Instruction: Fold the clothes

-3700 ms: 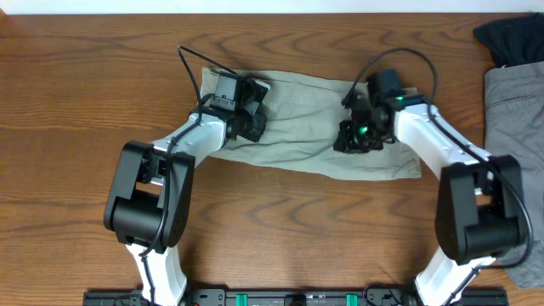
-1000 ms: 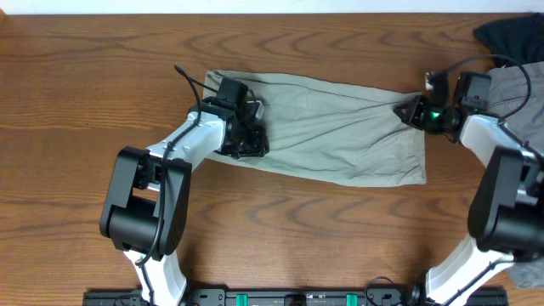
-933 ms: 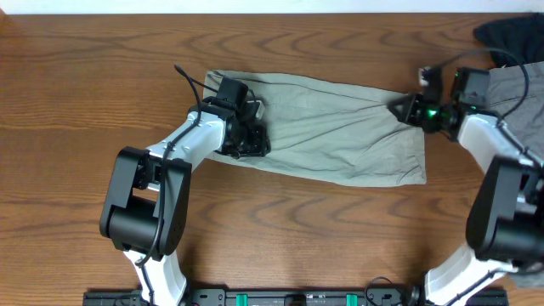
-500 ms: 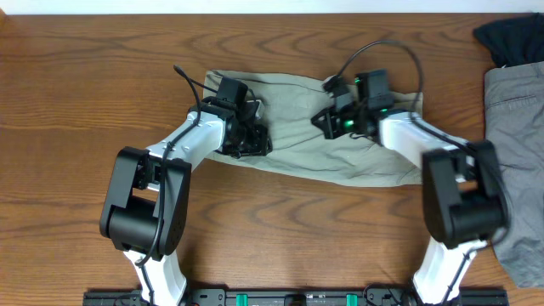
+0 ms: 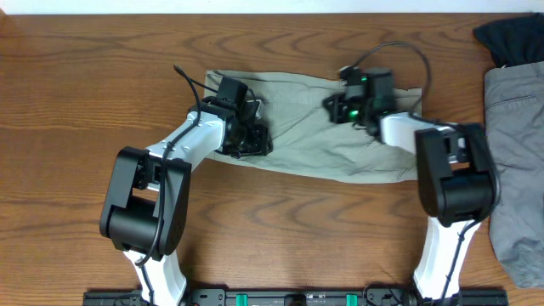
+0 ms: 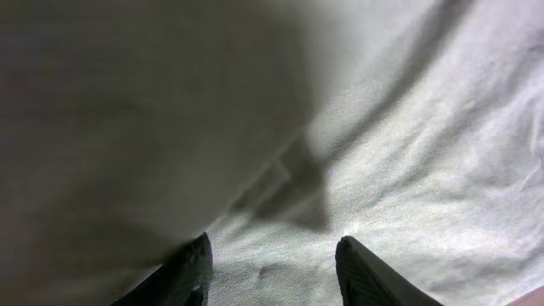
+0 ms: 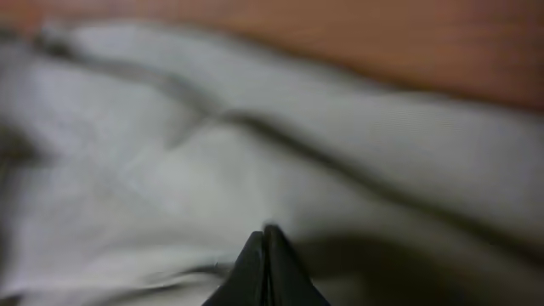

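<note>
Khaki-green cotton shorts (image 5: pixel 297 140) lie creased across the middle of the brown wooden surface (image 5: pixel 85 85), folding barely started imo, left gripper (image 5: pixel 255 143) parted over their left end, right gripper (image 5: pixel 330 104) clenched near their top edge, can't tell if it's pinching cloth.

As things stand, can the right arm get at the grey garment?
Probably yes: the grey garment lies uncovered just beside that arm, nothing between them, though the right gripper sits shut over the shorts.
</note>
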You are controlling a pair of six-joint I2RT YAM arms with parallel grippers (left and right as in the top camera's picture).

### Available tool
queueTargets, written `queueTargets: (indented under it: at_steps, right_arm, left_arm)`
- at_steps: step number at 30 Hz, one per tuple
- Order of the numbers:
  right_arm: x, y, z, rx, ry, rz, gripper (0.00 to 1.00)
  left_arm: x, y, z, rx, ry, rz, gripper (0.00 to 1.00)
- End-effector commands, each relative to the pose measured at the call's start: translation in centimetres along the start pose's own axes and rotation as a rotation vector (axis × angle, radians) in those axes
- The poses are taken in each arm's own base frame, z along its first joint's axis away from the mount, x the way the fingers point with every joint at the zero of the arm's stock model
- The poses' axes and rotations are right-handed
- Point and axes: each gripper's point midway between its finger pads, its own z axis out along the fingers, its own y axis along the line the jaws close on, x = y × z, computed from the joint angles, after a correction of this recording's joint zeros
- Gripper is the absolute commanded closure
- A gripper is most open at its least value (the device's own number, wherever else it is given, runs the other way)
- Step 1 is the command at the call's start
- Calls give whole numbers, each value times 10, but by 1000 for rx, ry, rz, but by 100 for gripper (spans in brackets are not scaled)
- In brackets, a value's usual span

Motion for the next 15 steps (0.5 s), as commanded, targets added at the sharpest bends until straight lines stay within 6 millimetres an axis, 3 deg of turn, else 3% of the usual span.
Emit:
queueTargets:
  at_steps: [1,4,7,11,15]
  right_arm:
    - [8,-94,-17,245,-25,155,97]
    - [3,-106,-29,196,-35,198,99]
    - [-6,-99,-43,80,-48,222,98]
    - [-38,-77,-79,-69,-106,208,98]
    - [-70,-44,-123,-154,-166,156,98]
  left_arm:
    - [13,18,9,-53,47,-34,50]
    - [13,18,9,-53,47,-34,50]
    - [10,16,8,-51,39,-30,50]
    - [-4,5,-7,-36,-2,19,50]
    - [-26,-15,-40,-13,-103,66,50]
